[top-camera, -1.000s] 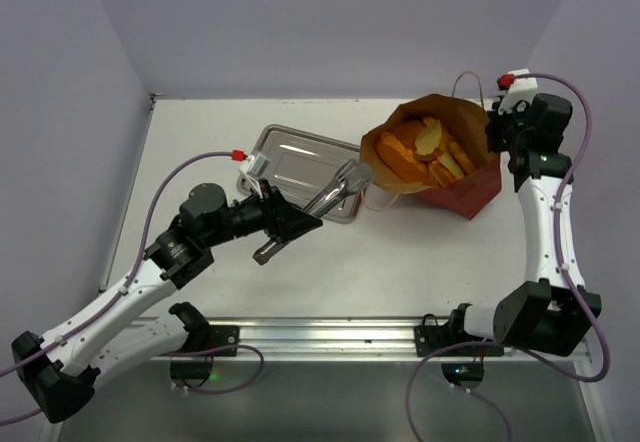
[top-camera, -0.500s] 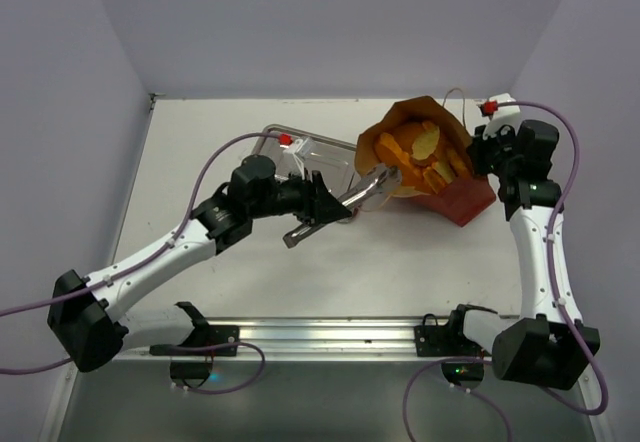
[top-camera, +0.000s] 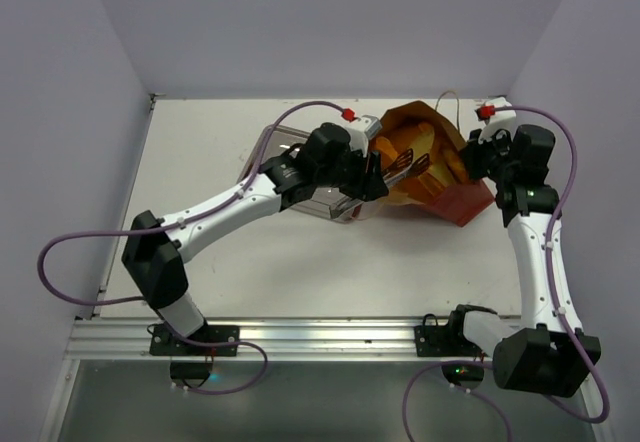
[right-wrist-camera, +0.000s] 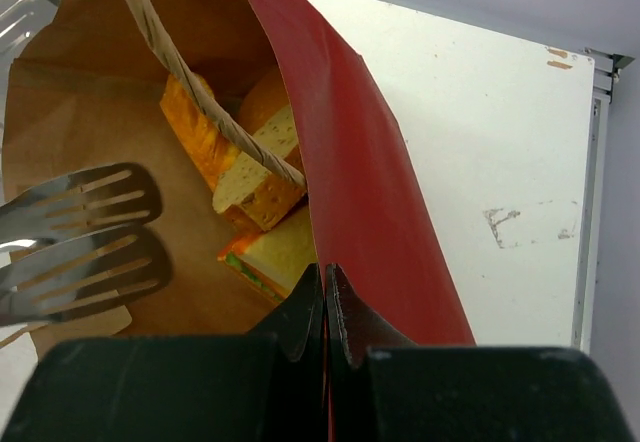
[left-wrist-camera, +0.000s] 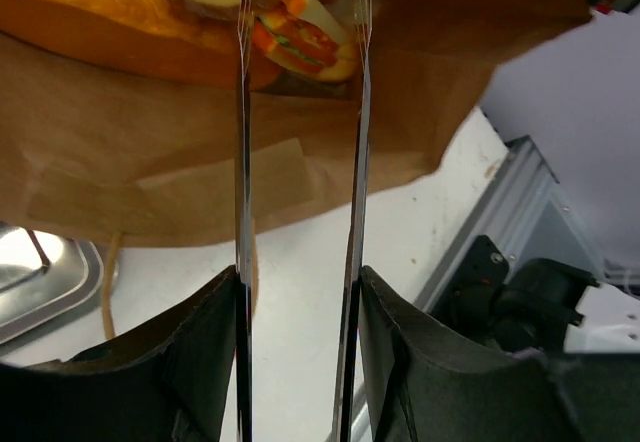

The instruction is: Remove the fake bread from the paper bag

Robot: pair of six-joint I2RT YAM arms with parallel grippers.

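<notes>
Inside paper bag (top-camera: 462, 200), left claw (top-camera: 378, 188) parted, fake bread (right-wrist-camera: 255, 177) half hidden, right claw (right-wrist-camera: 324, 274) pinching rim

Left arm in the bag's mouth, right arm at its rim

The left gripper (top-camera: 404, 162), tipped with long slotted metal blades, stretches across the shiny rectangular metal tray (top-camera: 268, 144) into the open mouth of the red paper bag with brown kraft lining (top-camera: 452, 198). The bag lies tipped toward the left on the white table (top-camera: 250, 262). The right gripper (top-camera: 472, 160) sits at the bag's right rim and seems to pinch it. The contents are bread and sandwich pieces.
</notes>
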